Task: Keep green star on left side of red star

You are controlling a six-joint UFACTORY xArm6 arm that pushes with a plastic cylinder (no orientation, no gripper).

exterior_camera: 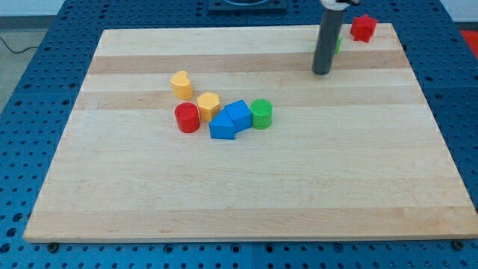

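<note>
Up at the view's top right, the red star (364,28) sits close to the far edge of the wooden surface (246,187), its ribbed sides and lobed outline plain to see. Just to its left a sliver of bright green (338,45) peeks out from behind my rod; I take it for the green star, though so little shows that I cannot make out its shape. My tip (322,72) rests on the surface directly in front of that green sliver, a bit toward the view's bottom, with the dark rod rising straight up and hiding most of the block. The red star lies up and to the view's right of my tip, apart from it. I run no claw on this rig, only the rod, so nothing here spreads or closes. Well apart from all this, toward the middle of the surface, the other blocks cluster: a yellow block (180,84) at the upper left of the group, a second yellow block (208,105) below and right of it, a red cylinder (187,118) just beside that one, two blue blocks (230,121) pressed together, and a green cylinder (261,113) touching their right side. I can read no writing or labels anywhere.
</note>
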